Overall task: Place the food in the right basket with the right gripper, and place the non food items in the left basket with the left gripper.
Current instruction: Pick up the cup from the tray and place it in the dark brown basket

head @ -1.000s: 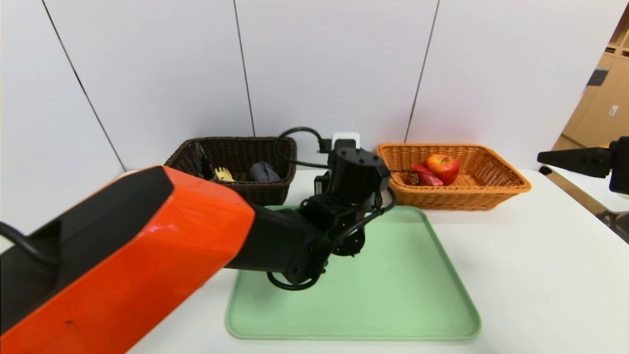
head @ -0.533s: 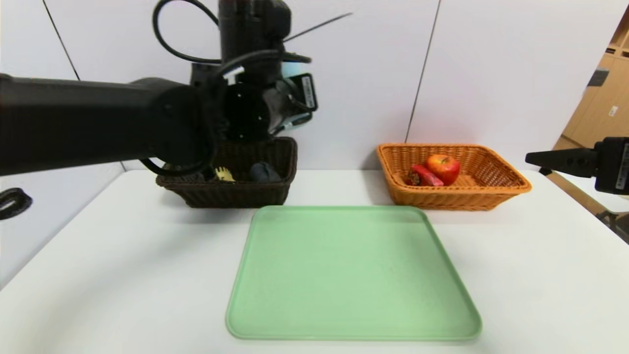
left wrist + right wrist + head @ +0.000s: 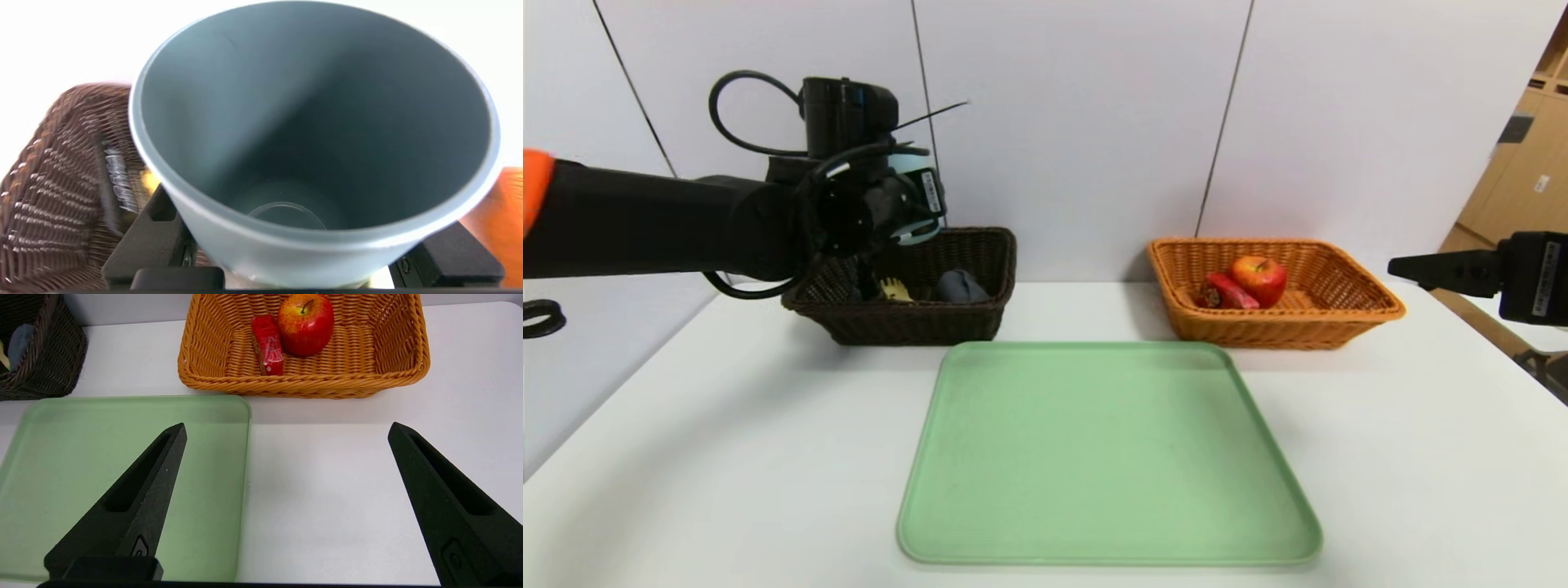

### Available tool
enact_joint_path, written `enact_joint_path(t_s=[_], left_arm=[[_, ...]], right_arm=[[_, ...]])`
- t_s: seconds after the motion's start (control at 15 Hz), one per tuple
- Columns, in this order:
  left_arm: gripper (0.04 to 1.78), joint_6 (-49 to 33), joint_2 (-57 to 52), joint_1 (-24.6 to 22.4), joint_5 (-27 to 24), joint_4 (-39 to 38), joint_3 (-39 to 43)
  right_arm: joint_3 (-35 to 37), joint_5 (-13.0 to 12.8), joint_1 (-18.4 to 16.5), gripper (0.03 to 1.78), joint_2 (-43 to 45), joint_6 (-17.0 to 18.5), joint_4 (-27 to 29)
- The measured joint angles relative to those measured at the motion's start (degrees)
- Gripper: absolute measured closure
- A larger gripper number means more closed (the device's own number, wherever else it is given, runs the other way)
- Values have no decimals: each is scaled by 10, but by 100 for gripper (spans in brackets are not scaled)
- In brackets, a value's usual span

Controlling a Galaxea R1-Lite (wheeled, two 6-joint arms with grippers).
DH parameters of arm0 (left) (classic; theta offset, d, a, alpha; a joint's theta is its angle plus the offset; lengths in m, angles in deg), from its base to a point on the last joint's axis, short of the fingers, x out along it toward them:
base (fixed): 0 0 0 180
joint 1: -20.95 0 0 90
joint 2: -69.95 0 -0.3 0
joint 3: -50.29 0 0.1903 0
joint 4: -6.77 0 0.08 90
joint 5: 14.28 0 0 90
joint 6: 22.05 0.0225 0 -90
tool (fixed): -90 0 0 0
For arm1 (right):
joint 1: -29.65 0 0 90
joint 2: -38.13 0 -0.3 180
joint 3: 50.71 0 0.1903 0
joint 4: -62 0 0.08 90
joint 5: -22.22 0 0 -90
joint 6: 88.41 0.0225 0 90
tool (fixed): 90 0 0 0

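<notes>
Teal-grey and tilted, one cup (image 3: 310, 134) sits clamped in the left gripper (image 3: 907, 208) above the dark brown basket (image 3: 907, 322). That basket holds one yellow fork (image 3: 895, 288) and one grey cloth (image 3: 961, 286) (a bottle cannot be made out). Two foods, one apple (image 3: 305, 324) and one red carton (image 3: 267, 344), lie in the orange-tan basket (image 3: 304, 381). One green tray (image 3: 1107, 457) lies bare. Only the right wrist view shows the right gripper (image 3: 286, 430) spread wide over the table (image 3: 327, 490); only the left wrist view shows the cup's inside.
</notes>
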Motion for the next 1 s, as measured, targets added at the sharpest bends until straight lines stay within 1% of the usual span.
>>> enact_joint_path(t_s=[0.13, 0.33, 0.67, 0.87, 1.0], left_arm=[[64, 3, 22, -19, -1, -29, 16], [64, 3, 53, -41, -2, -33, 22], [64, 3, 83, -49, -2, -33, 22], [47, 1, 90, -48, -2, -33, 22], [40, 2, 92, -49, -1, -33, 23]], right_arm=[[0, 0, 1, 11, -1, 0, 0], [0, 0, 3, 11, -4, 0, 0], [0, -1, 7, 11, -5, 0, 0], [4, -1, 7, 11, -4, 0, 1], [7, -1, 7, 11, -2, 0, 1]])
